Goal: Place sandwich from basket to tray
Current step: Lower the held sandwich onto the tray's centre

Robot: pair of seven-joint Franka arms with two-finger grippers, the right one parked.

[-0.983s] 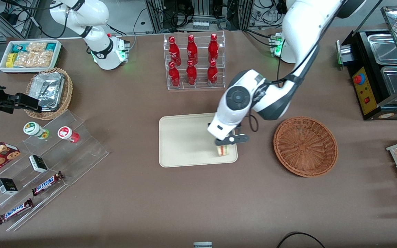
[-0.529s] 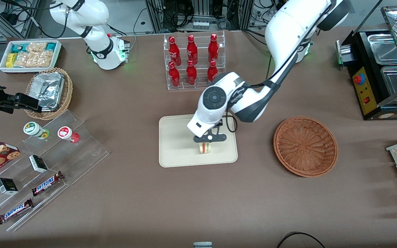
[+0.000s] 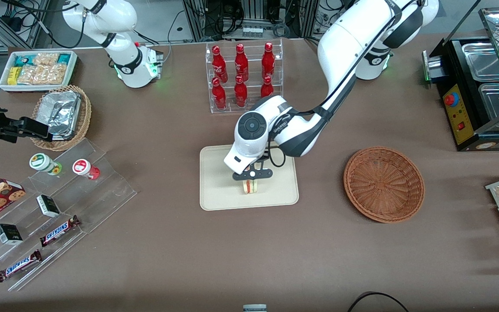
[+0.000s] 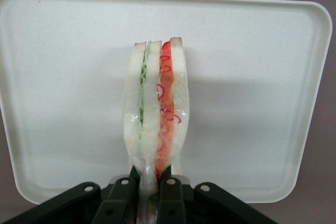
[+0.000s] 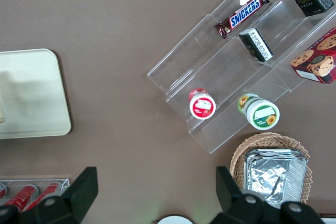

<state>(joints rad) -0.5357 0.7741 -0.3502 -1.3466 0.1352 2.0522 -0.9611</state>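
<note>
Since a second ago, the gripper has been carrying the sandwich from the tray's basket-side edge inward, and it is now holding it over the middle of the tray, fingers pinched on one corner of the wedge. The basket is sitting empty toward the working arm's end.

Judging from that narrow hold, the soft bread is at risk of tipping or sagging out if the fingers let go while it is hanging above the surface; whether it is touching down, I cannot tell.

The wrist view is showing the sandwich upright, green and red layers facing out, which the front view is reducing to a small striped patch.
</note>
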